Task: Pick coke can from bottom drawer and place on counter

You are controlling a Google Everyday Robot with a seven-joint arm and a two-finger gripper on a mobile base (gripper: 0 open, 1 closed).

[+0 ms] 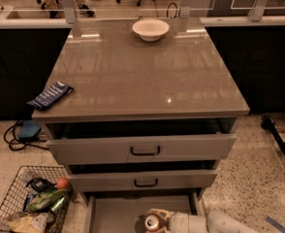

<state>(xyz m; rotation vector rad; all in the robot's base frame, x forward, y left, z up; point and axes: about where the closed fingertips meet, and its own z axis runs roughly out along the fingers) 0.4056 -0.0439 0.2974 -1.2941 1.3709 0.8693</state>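
The bottom drawer [117,215] is pulled out at the foot of the cabinet, and its flat grey floor shows. My gripper [155,221] reaches into it from the right on a white arm [220,222]. Its pale fingers are closed around the coke can [153,223], a small red can with a silver top facing up. The can is held up above the drawer's floor, near the middle of its width, at the bottom edge of the view. The glossy grey-brown counter [142,81] lies above, well clear of the gripper.
A white bowl [150,29] stands at the counter's back edge. A blue packet [50,95] lies on its left edge. The two upper drawer fronts [142,150] stand slightly ajar. A wire basket [30,204] with snacks and an orange fruit [62,183] sits on the floor at left.
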